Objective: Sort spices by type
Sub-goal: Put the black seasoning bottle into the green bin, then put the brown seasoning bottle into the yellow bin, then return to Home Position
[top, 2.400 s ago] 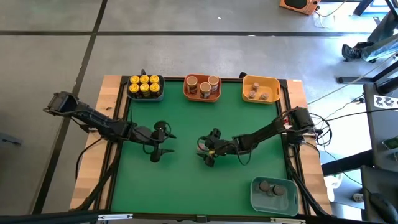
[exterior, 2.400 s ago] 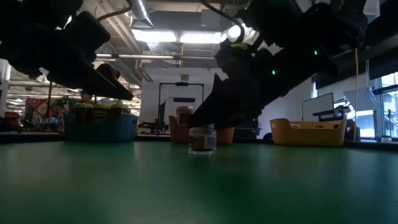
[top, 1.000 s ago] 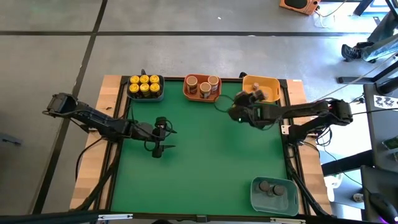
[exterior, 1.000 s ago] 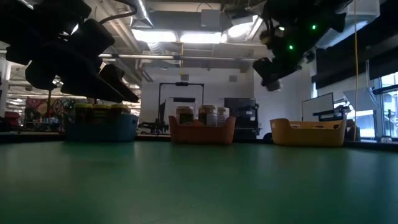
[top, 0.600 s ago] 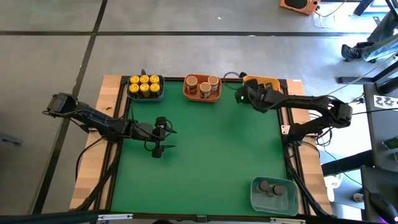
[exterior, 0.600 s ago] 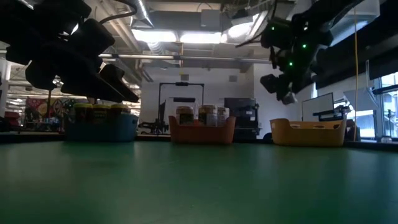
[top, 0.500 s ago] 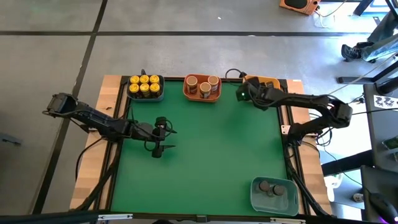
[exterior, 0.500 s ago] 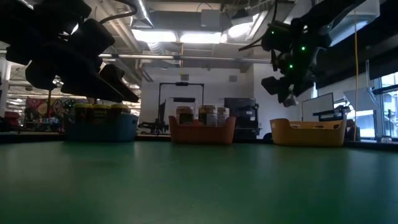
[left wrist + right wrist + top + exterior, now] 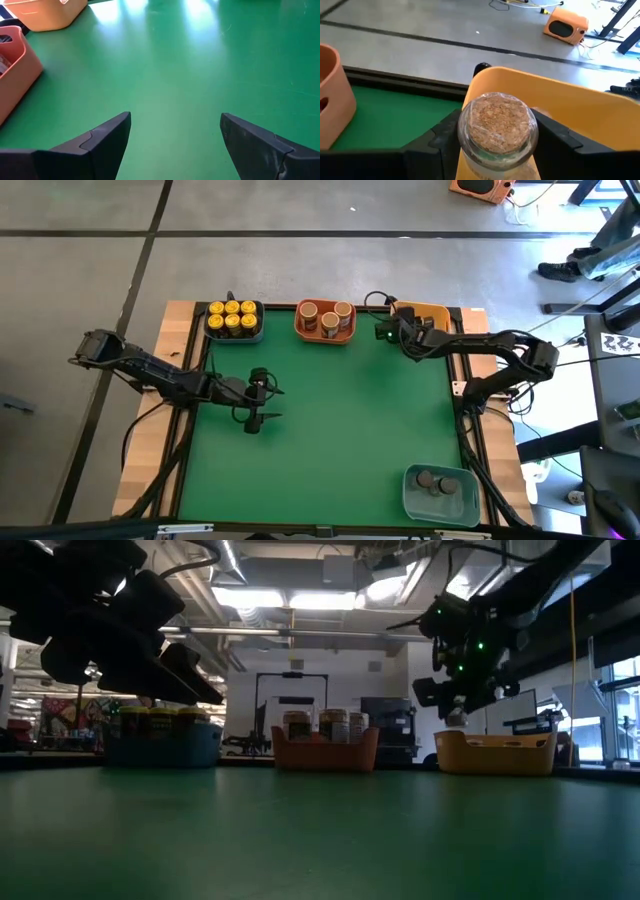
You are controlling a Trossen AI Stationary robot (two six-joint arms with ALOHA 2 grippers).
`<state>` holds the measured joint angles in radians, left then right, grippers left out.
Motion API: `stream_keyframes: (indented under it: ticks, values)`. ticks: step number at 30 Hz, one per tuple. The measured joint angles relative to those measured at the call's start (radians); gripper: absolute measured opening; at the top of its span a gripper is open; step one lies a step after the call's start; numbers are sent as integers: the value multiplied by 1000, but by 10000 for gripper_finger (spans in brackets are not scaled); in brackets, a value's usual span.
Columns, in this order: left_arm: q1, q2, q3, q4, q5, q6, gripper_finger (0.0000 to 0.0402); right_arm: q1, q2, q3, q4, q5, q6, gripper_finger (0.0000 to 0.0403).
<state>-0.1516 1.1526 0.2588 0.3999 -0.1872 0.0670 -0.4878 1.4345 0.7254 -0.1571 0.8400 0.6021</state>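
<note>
My right gripper hangs at the near left corner of the yellow bin at the table's far right. It is shut on a small glass spice jar with a grey-brown top. My left gripper stands open over the green mat at the left, with nothing between its fingers. Spice jars with yellow lids fill the blue bin. Wider tan-lidded jars stand in the orange bin. My right gripper pinches the jar's glass sides just below its top between the two fingers. The fingers slant downward toward the far edge. The jar stands upright in the hold, lifted clear, in front of the yellow bin's rim.
A teal bin with a few dark-topped jars sits at the near right corner. The three bins line the far edge. The green mat between the arms is bare. Cables lie by the far right corner.
My right gripper has carried the jar toward the table's far right corner and up to the yellow bin, rolling as it went. It stays shut on the jar.
</note>
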Motion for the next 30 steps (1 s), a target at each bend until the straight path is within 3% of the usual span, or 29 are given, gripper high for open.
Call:
stream_keyframes:
  ticks: [5,19,30]
  values:
    - [0,0,0,0,0,3,306,-34,32,-55,156,-10,-2,190]
    - [3,0,0,0,0,4,306,-124,116,-60,190,-100,-2,192]
    - [3,0,0,2,0,4,306,-122,121,-60,192,-89,-23,323]
